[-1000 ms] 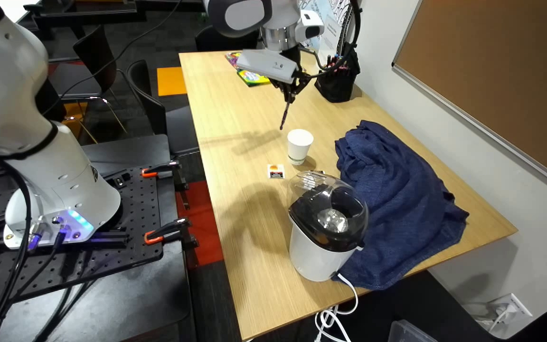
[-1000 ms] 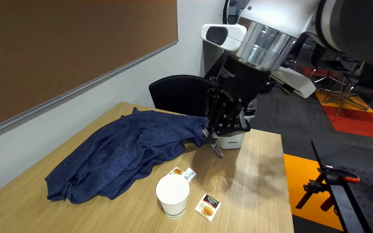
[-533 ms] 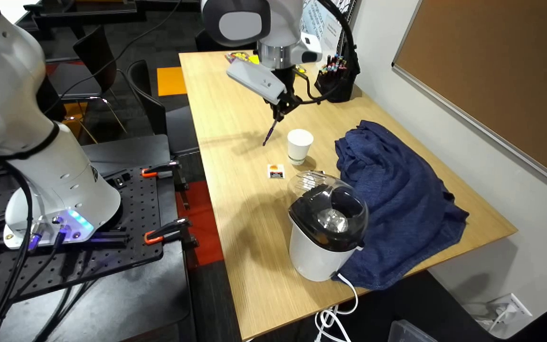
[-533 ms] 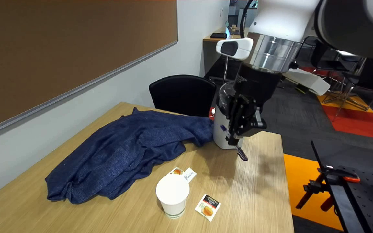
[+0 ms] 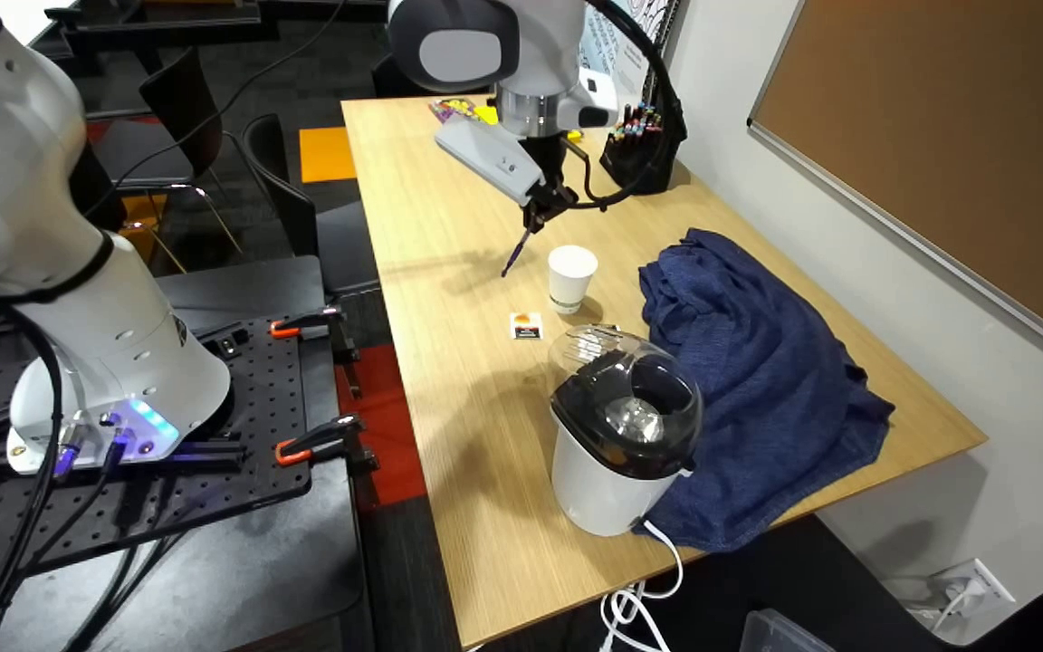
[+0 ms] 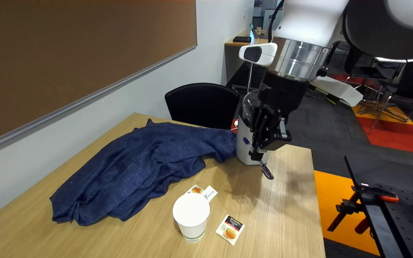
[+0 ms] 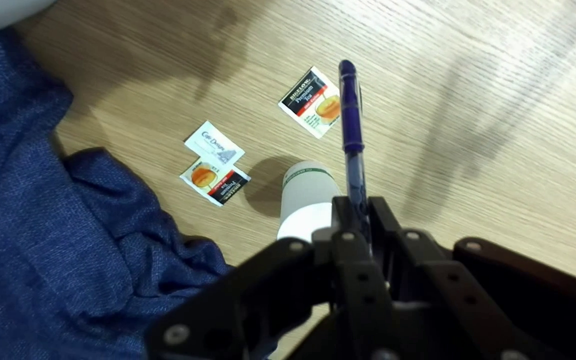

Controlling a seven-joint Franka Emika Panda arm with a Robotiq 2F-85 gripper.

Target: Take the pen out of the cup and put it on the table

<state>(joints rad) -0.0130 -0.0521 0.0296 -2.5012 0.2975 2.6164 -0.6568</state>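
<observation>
Table (image 6: 278, 229) — pen (image 7: 352, 132) between jaws, part-hidden

Table (image 5: 422, 208): in an exterior view, bare wood along the left edge, far to near; room for a hand.
Gripper (image 7: 361, 205): pinched on the pen (image 7: 352, 110), which hangs tilted above the wood, jutting past the fingers.
Cup (image 5: 570, 282): upright, right of the pen's lower end; bars a low pass rightward.
Cup-to-cloth gap: a narrow strip of wood.
Cloth (image 5: 748, 380): heaped over the near right, just beside the popper.
Popper (image 5: 612, 480): tall; blocks the near end right of the bare edge.
Packet (image 5: 526, 327): flat, near and left of the cup; passable from above.
Holder (image 5: 626, 156): stands far right; bare wood between it and the cloth.
Wall (image 5: 802, 226): bounds the right side.
</observation>
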